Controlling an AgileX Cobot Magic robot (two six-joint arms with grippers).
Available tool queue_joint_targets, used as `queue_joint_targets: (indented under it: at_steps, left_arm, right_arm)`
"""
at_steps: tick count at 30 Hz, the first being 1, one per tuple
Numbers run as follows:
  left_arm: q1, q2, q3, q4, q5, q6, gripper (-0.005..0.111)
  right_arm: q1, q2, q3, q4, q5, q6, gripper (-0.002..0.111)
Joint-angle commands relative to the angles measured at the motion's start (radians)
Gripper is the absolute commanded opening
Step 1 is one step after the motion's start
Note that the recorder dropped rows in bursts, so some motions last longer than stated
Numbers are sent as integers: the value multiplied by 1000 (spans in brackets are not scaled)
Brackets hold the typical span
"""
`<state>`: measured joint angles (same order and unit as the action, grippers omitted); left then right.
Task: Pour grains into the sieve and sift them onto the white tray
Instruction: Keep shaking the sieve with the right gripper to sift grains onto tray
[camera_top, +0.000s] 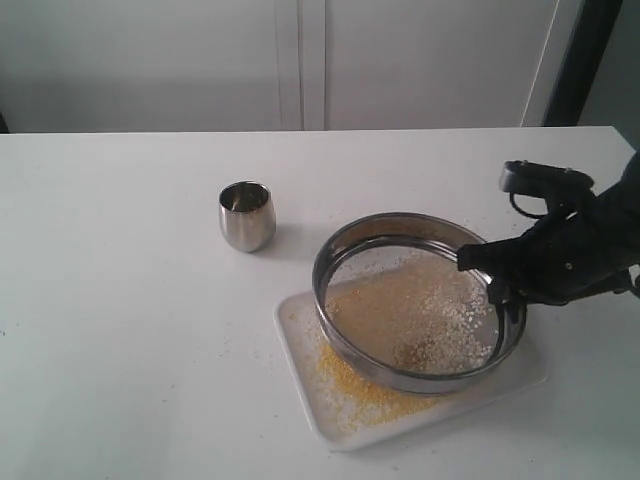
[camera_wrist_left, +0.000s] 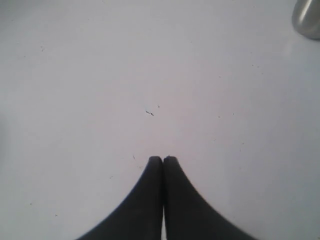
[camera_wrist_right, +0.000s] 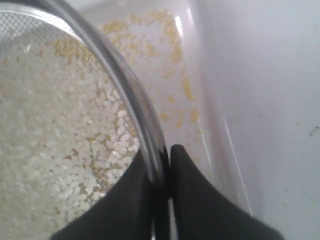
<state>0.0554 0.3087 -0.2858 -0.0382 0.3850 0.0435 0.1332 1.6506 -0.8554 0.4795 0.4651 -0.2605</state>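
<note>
- The right jaws are clamped on the rim of the sieve, one finger inside and one outside, a hold suited to shaking it.
- The sieve sits over the white tray, so whatever passes the mesh lands there; whether it is resting or lifted, I cannot tell.
- The grains: pale ones lie on the mesh, fine yellow ones on the tray beneath.
- The left jaws are pressed together, empty, over bare surface.
- The steel cup stands upright, well apart from the sieve; pouring looks done.
</note>
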Motion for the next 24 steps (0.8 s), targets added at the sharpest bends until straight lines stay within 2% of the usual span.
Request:
queue_joint_targets:
  at_steps: [1,4,6,9,11,14,16,19,21,24]
  left_arm:
    - [1,-5,7,-9,0,2,0]
    - [1,-5,7,-9,0,2,0]
    - [1,-5,7,-9,0,2,0]
    - [1,-5,7,-9,0,2,0]
    - [1,-5,7,-9,0,2,0]
    - [1,-5,7,-9,0,2,0]
    - [1,-5,7,-9,0,2,0]
    - [1,-5,7,-9,0,2,0]
    - [1,-5,7,-9,0,2,0]
    - [1,-5,7,-9,0,2,0]
  right_arm:
    - [41,-14,-4,10,15,-74,0]
    - [-5,-22,-2,-103,-14,89,0]
    - [-23,-22,-2,-101,-19,152,0]
    - [21,-20,-2,-31,-10,40,0]
    - [37,-22,-4,-52,-5,21,0]
    - [-19,-25,-4,-128,-19,119,0]
    - [-37,-23,-4,-99,-23,162,0]
    - [26,-19,-4,-39,-15,46,0]
    - [50,-19,-4,-63,-9,18,0]
    - [-27,-23,-4,-135,-37,219,0]
